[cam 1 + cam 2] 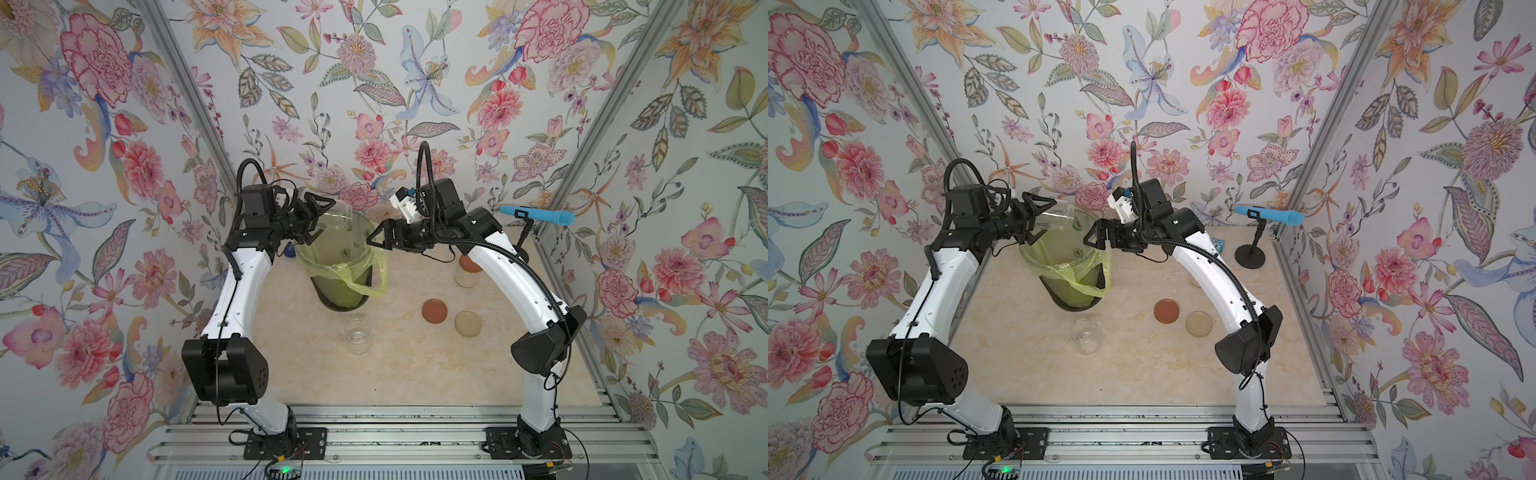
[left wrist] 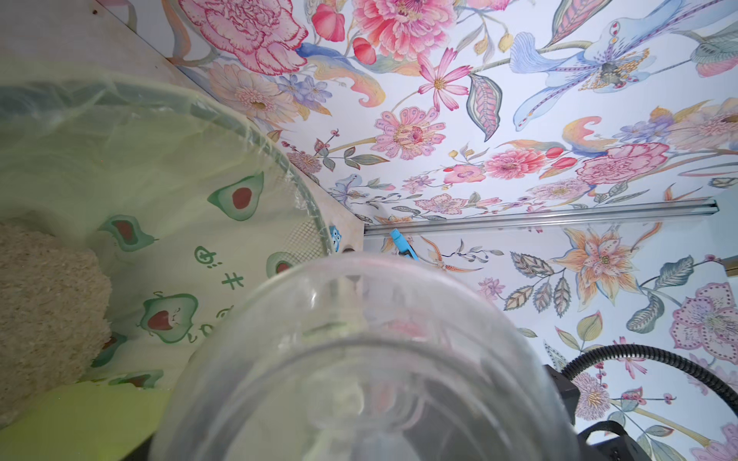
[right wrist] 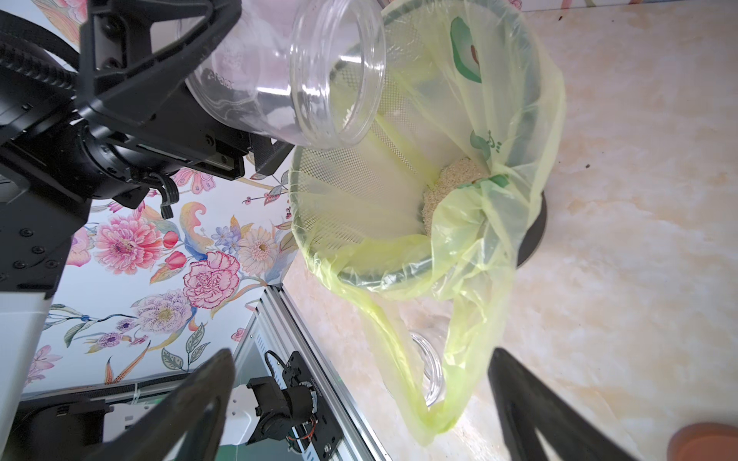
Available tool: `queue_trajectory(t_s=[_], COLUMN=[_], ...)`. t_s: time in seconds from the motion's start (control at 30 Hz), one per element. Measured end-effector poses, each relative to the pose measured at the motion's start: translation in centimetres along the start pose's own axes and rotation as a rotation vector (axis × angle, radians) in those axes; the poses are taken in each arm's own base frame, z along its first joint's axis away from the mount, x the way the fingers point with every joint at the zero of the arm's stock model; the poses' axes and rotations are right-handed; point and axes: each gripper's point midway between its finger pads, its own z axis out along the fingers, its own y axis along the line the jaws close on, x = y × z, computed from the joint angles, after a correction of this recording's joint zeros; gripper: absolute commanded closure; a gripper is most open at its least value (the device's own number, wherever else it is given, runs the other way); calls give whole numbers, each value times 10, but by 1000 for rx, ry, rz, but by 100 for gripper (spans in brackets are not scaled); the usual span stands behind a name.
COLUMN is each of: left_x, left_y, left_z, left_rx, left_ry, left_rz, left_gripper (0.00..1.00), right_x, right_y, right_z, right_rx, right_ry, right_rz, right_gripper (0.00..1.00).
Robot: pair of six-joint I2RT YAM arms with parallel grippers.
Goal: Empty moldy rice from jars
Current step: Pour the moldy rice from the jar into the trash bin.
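The left tool is clenched on an empty jar, tilted with its mouth over the lined bin at its 11 o'clock rim. Rice lies heaped in the bin's bottom. The right tool hangs released at 2 o'clock. An open jar stands on the worktop at 6 o'clock, a lidded jar at 3 o'clock
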Motion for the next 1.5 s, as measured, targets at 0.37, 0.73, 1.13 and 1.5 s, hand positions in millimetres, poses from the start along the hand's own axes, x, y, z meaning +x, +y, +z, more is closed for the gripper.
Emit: queue_trajectory(t_s=[0.37,0.73,1.13,1.5], left_x=[-13,-17,29,22], left_y=[-19,16,-1,-61], left_z=[-15,-25,-9,-66], left_rx=[-116,-519,-815,-825], left_ry=[-12,5,-89,-383], left_rz=[164,409,765,982], left_gripper=[100,100,100,100], right_x=[0,0,-1,2], right_y=[-1,-2,-44,-56], right_z=[2,3,2,6], right_rx=[1,2,55,72], right_ry=[3,4,14,21], right_rz=[2,3,100,133], right_gripper=[0,0,0,0])
